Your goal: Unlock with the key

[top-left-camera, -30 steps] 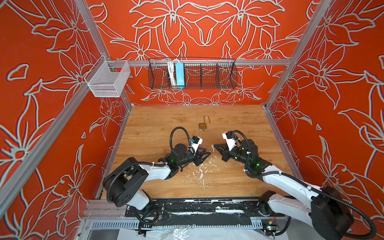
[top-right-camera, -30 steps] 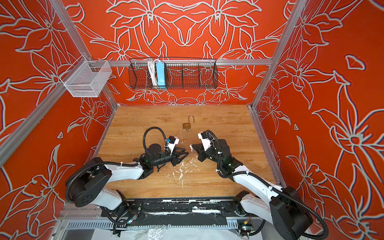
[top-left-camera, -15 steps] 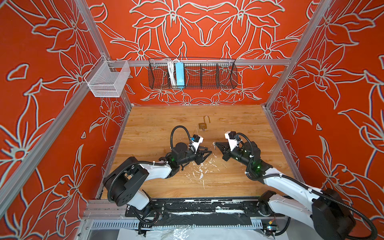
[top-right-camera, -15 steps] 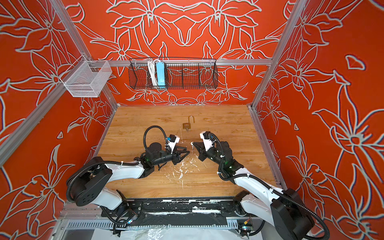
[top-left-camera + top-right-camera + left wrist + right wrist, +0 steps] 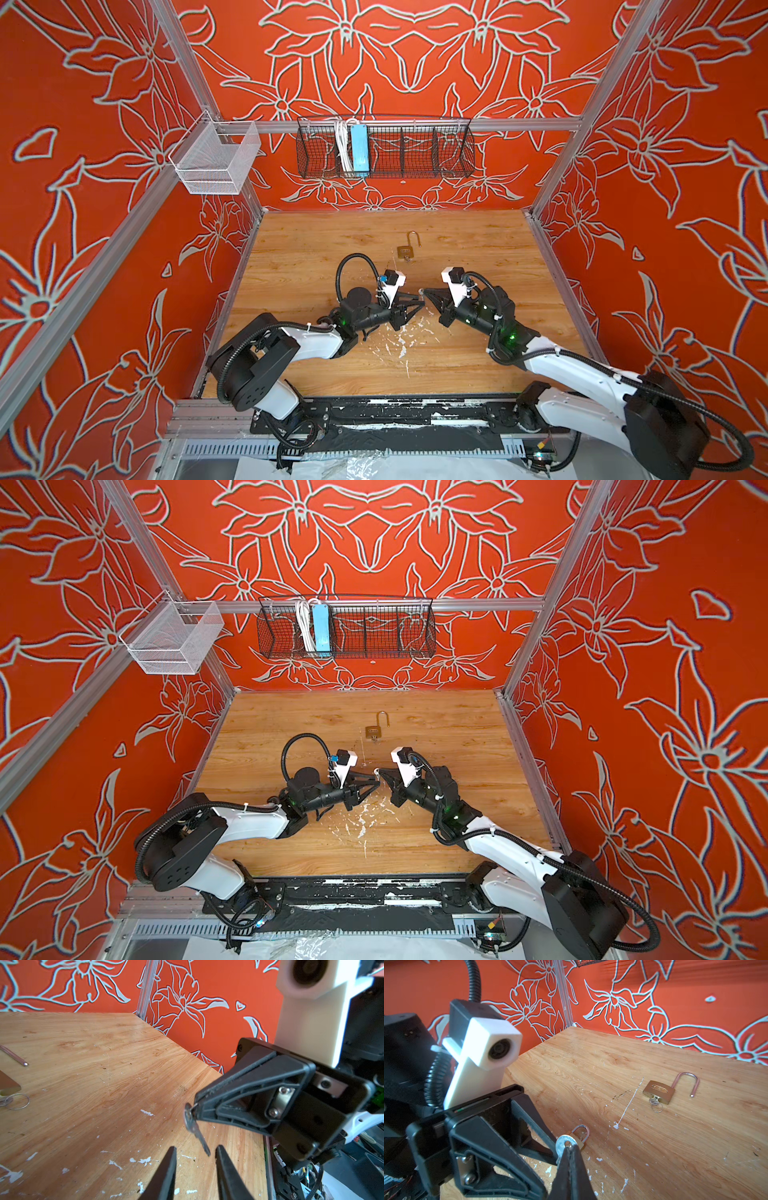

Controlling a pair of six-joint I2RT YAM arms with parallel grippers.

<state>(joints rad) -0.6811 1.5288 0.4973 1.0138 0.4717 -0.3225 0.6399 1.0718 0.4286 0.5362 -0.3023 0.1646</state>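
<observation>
My right gripper (image 5: 570,1147) is shut on the round head of a silver key (image 5: 190,1118). The key's blade hangs down between the fingertips of my left gripper (image 5: 195,1148), which is open and touches nothing. In both top views the two grippers meet tip to tip mid-table, left gripper (image 5: 417,302) facing right gripper (image 5: 427,292). A small brass padlock (image 5: 580,1136) with its shackle closed lies just beyond the key head, beside the left fingertips. It is hidden in the left wrist view.
A larger brass padlock (image 5: 405,250) lies farther back on the wooden table (image 5: 478,249), its shackle swung open and a ringed key (image 5: 655,1103) in its keyhole. White paint flecks (image 5: 399,345) mark the wood. A black wire basket (image 5: 384,147) and a white one (image 5: 216,160) hang on the walls.
The left jaws have narrowed a little. The right gripper has edged slightly toward the left one with the key still in it.
</observation>
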